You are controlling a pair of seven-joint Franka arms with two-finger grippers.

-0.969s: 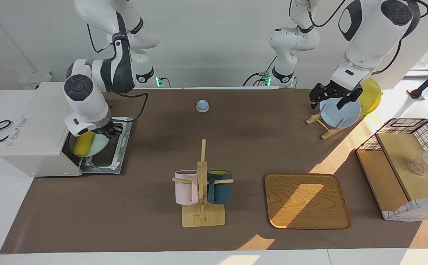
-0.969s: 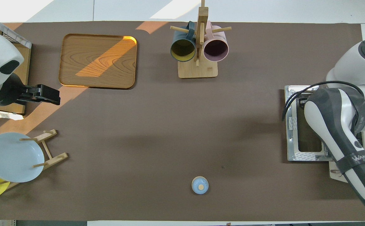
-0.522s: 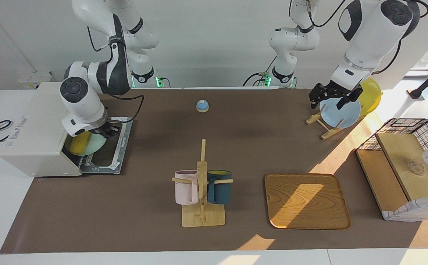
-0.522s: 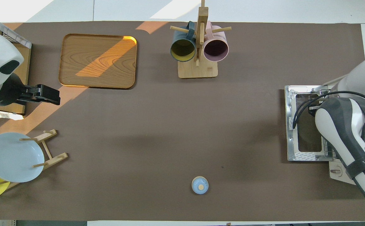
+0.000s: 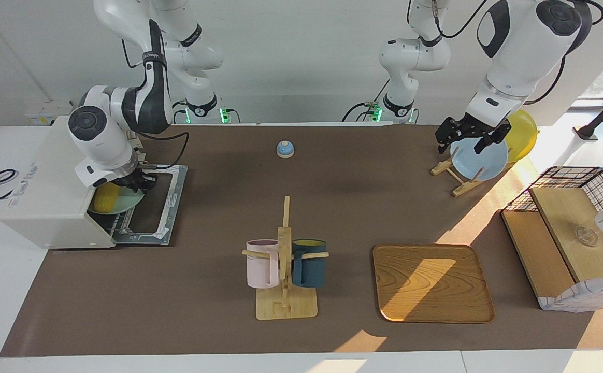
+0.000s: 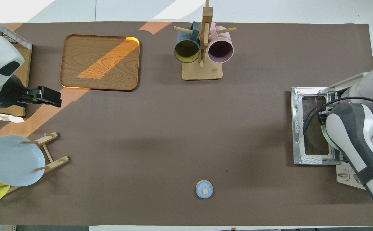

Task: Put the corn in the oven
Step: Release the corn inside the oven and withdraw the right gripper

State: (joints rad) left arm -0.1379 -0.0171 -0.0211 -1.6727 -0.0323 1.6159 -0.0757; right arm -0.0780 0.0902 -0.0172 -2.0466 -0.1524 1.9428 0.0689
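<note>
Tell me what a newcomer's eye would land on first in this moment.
Probably the bright yellow corn lying on a pale green plate in the mouth of the open oven at the right arm's end of the table, with the right gripper at the plate's rim. Next, the left gripper hangs between the blue plate standing in its wooden rack and the wooden tray.

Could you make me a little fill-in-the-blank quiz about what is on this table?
1. The corn lies on a pale ____ at the oven's mouth.
2. The oven's door hangs ____.
3. The right gripper is over the oven's ____.
4. The mug rack holds ____ mugs.

Missing words: plate; open; door; two
</note>
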